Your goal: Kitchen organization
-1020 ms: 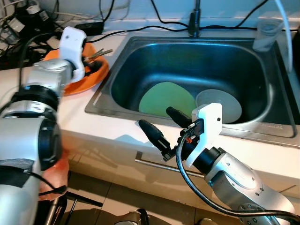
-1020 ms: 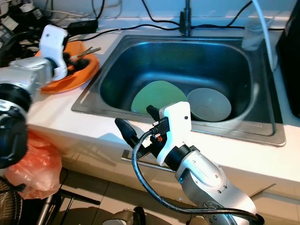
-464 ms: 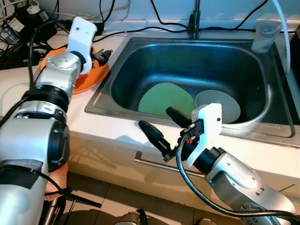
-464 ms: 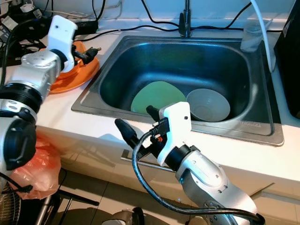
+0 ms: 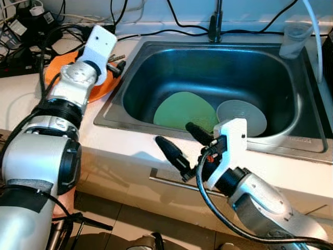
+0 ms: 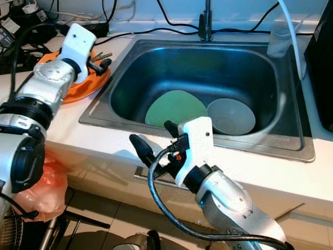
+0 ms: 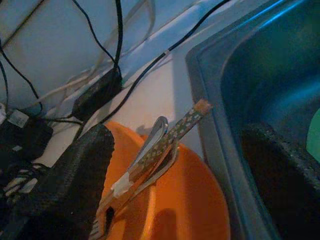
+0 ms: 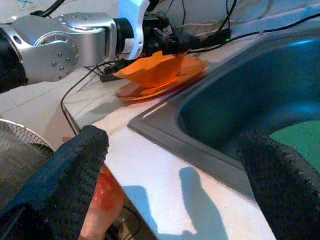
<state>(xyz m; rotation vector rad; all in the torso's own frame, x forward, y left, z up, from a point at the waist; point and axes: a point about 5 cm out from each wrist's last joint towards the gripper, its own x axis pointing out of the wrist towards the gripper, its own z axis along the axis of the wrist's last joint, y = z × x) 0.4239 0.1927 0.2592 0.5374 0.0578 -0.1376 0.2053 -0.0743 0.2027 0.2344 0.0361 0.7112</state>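
An orange bowl (image 5: 102, 89) sits on the counter left of the sink, and a spoon and a patterned flat utensil (image 7: 161, 144) lie in it. My left gripper (image 5: 116, 66) hovers open over the bowl's edge nearest the sink, its fingers (image 7: 67, 175) apart with the utensils just beyond them. In the steel sink (image 5: 130, 73) lie a green plate (image 5: 184, 109) and a grey bowl (image 5: 242, 117). My right gripper (image 5: 175, 134) stands open above the counter's front edge, holding nothing.
A faucet (image 5: 215, 23) rises behind the sink, and a clear cup (image 5: 295, 39) stands at the back right. Black cables and plugs (image 5: 31, 23) crowd the counter's back left. An orange bag (image 6: 35, 183) hangs below the counter on the left.
My left arm has swung from over the orange bowl's middle toward its sink-side edge, coming up off the utensils. The right gripper has barely moved.
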